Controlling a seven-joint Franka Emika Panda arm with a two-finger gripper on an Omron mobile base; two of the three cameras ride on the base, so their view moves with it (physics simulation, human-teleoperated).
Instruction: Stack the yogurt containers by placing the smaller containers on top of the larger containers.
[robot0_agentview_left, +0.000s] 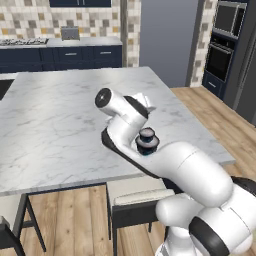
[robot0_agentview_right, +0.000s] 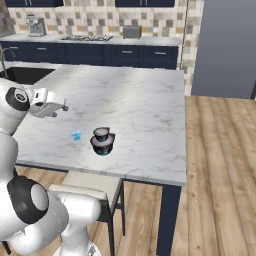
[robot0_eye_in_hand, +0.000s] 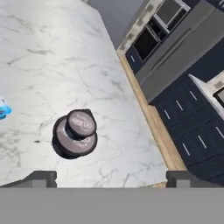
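Note:
The small dark navy cup (robot0_eye_in_hand: 82, 124) with a pale top sits on the wide dark cup (robot0_eye_in_hand: 70, 144), forming a stack near the island's front edge. The same stack appears in the right base view, small cup (robot0_agentview_right: 102, 133) on wide cup (robot0_agentview_right: 102, 146), and in the left base view (robot0_agentview_left: 147, 141) just behind my arm. A tiny light-blue container (robot0_agentview_right: 76, 135) stands on the marble just left of the stack, and shows at the hand view's left edge (robot0_eye_in_hand: 3, 107). My gripper (robot0_eye_in_hand: 111, 178) is open and empty, raised above the counter up and left of the stack (robot0_agentview_right: 63, 106).
The marble island (robot0_agentview_right: 145, 115) ends just in front of the stack and to its right. A padded stool (robot0_agentview_right: 90, 185) stands under the front edge. A sink (robot0_agentview_right: 25, 75) lies at the island's far left. Dark cabinets and ovens (robot0_agentview_left: 222, 45) line the walls.

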